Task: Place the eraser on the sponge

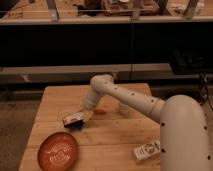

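The eraser [73, 118], a small flat block with a white label and a reddish end, lies on the wooden table at centre left. Under it a dark edge shows, the dark blue sponge [76, 124], mostly covered by the eraser. My gripper [88, 115] hangs just right of the eraser, at the end of the white arm that comes in from the right. Whether it still touches the eraser I cannot tell.
A round orange plate [58, 151] sits at the table's front left. A white bottle with a label [147, 149] lies at the front right beside my arm. A small orange thing [100, 111] lies just right of the gripper. The wooden table [115, 137] ends at a dark shelf behind.
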